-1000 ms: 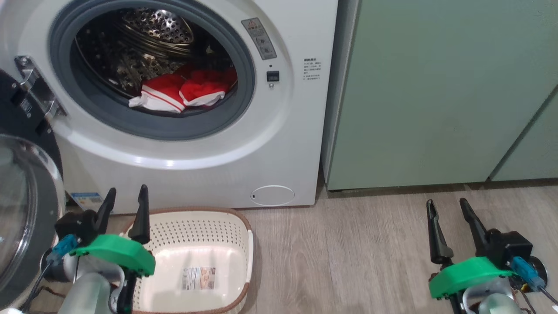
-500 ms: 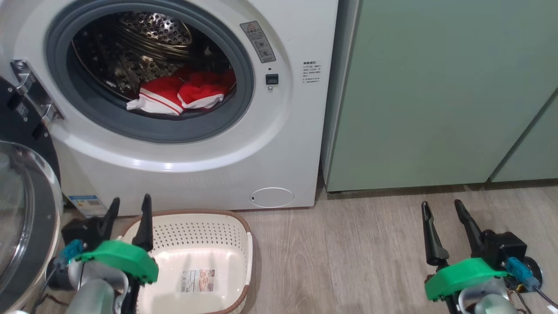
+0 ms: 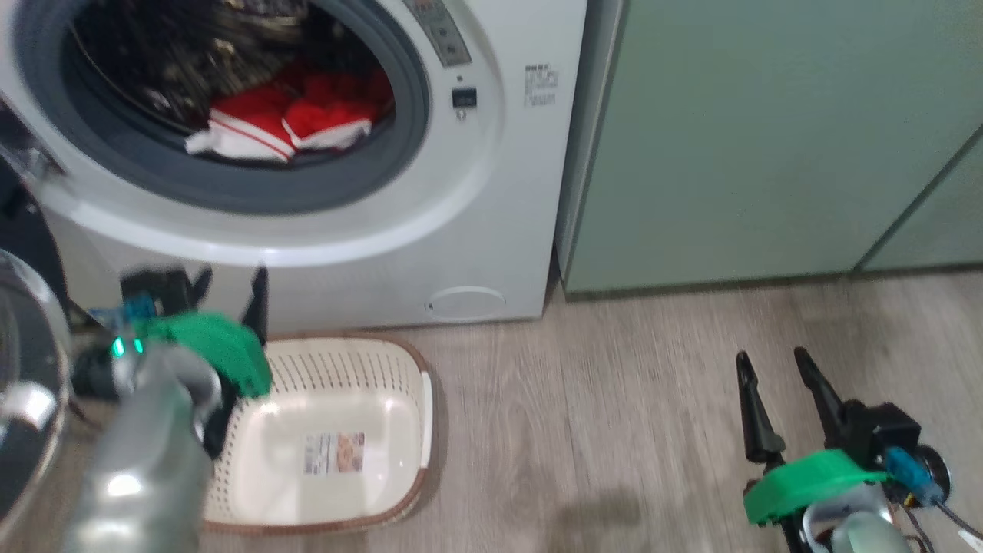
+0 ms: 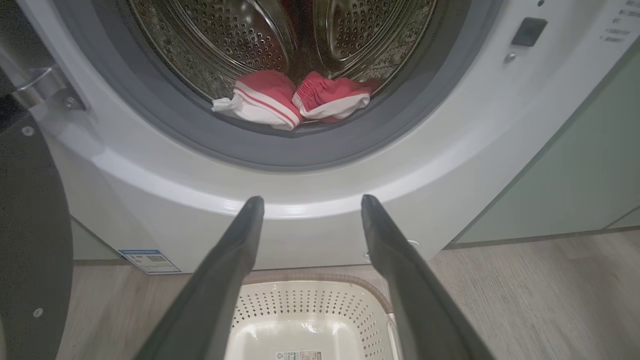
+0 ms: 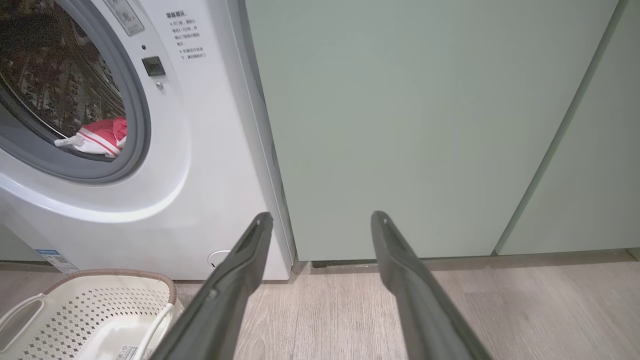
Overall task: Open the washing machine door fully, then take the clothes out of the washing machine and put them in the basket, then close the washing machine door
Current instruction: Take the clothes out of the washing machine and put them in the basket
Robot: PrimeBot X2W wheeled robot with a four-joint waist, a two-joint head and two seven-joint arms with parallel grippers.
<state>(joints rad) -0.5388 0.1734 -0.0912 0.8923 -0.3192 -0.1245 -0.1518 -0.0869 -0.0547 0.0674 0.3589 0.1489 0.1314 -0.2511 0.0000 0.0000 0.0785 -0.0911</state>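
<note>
Clothes [image 4: 295, 100] lie in washing machine [image 4: 320, 185] drum above basket [image 4: 310, 320].

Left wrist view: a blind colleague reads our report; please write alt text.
Red clothes lie at the front of the washer's open drum, beyond the left gripper's open, empty jaws. A basket sits on the floor below the jaws, and the black door stands open at the left edge.

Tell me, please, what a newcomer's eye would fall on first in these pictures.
The bright red clothes with white stripes, lying at the mouth of the open washing machine, catch the eye first. Below on the floor stands the cream basket, holding no clothes, with the open left gripper near its far left corner.
</note>
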